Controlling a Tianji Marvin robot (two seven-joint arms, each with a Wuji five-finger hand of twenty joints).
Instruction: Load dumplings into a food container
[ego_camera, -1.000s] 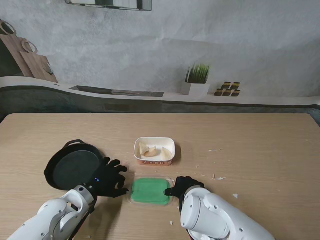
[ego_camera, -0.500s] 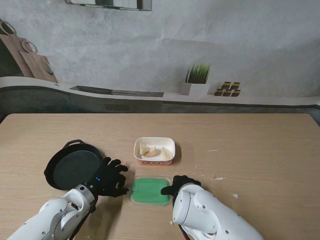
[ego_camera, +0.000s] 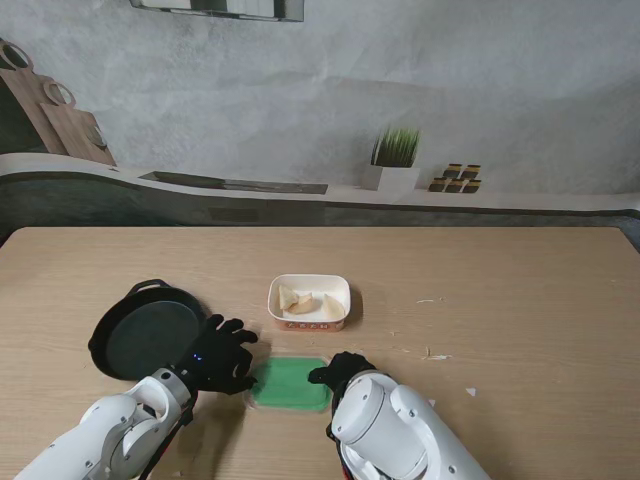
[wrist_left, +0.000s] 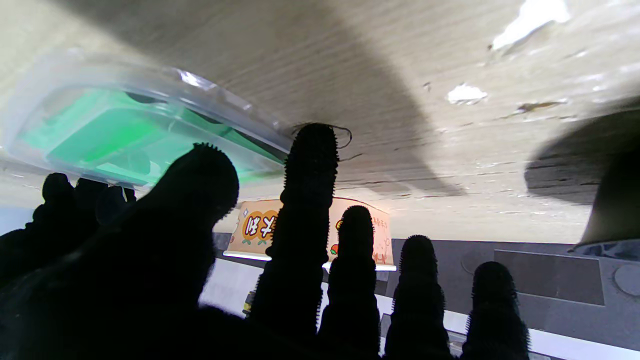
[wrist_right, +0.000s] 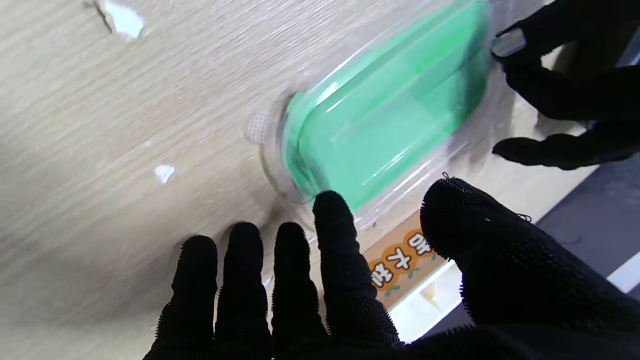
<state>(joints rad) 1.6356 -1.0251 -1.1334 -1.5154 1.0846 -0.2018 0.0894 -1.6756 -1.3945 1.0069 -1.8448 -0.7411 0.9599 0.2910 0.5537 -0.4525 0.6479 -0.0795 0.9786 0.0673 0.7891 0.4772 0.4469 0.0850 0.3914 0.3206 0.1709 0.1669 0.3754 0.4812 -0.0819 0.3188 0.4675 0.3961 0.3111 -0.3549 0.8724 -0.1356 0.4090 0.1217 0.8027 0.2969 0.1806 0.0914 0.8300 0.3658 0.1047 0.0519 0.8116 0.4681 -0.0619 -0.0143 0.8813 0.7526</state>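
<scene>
Wooden table (ego_camera: 500, 290), green lid (ego_camera: 290, 382)

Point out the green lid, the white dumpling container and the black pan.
green lid (ego_camera: 290, 383), stand view, on its flat green middle.
white dumpling container (ego_camera: 309, 320), stand view, on its printed front wall.
black pan (ego_camera: 150, 337), stand view, on its dark inner bottom.

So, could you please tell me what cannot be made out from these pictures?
- Dumplings: too small in the stand view to see in fine detail.
- Green lid: motion-blurred in the right wrist view; the right hand hides its right edge in the stand view.
- Food container: the left hand fingers hide its inside.
</scene>
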